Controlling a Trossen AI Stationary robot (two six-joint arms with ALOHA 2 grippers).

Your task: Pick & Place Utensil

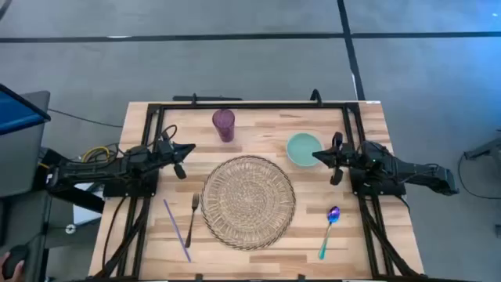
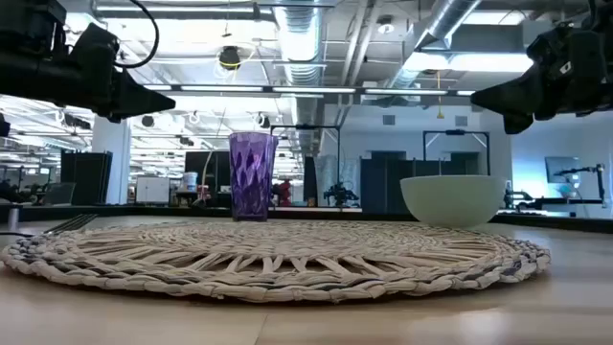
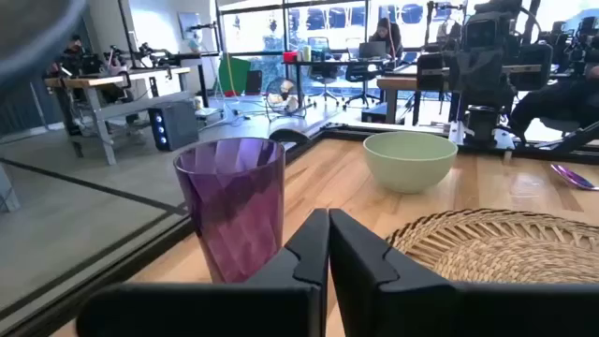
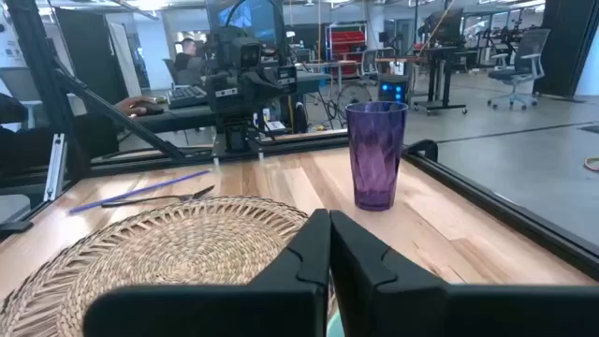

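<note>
A fork [image 1: 192, 219] and a purple chopstick [image 1: 177, 229] lie on the table left of the round woven placemat [image 1: 249, 201]. A spoon [image 1: 329, 230] with an iridescent bowl and teal handle lies right of the mat. My left gripper [image 1: 191, 148] is shut and empty, raised above the table at the left. My right gripper [image 1: 316, 156] is shut and empty, raised at the right beside the pale green bowl [image 1: 303, 149]. The fork and chopstick also show in the right wrist view [image 4: 154, 196].
A purple tumbler [image 1: 224, 124] stands at the far side of the table, behind the mat. The pale green bowl stands far right of the mat. A black frame [image 1: 250, 104] runs along the table's far edge and sides. People sit at desks in the room beyond.
</note>
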